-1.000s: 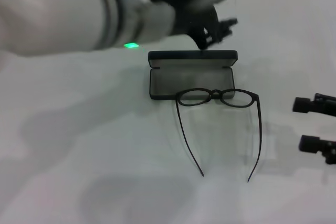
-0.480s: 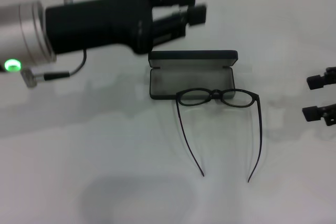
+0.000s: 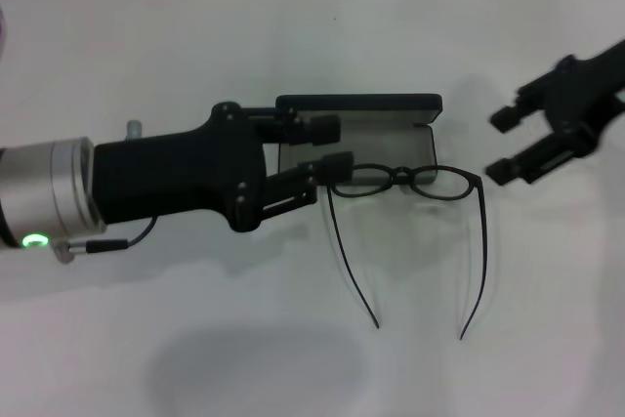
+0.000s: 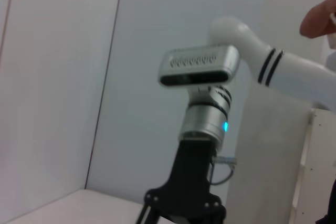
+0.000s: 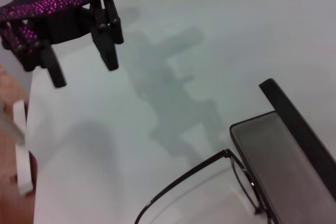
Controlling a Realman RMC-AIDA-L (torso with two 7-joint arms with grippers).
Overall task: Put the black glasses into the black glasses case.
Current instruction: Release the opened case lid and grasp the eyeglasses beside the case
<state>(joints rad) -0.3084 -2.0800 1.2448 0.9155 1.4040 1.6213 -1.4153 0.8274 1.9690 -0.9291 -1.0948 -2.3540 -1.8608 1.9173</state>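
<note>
The glasses lie on the white bench, lenses resting over the front edge of the open case, with the 2 temples unfolded and pointing toward the robot. They look very light, thin and easy to bend, and the lenses are probably slippery, so a soft pinch on the frame rim or bridge seems better than on a temple. The left gripper is raised above the left side of the glasses, jaws part open and holding nothing. The right gripper hovers near the right hinge, jaws open and empty too.
</note>
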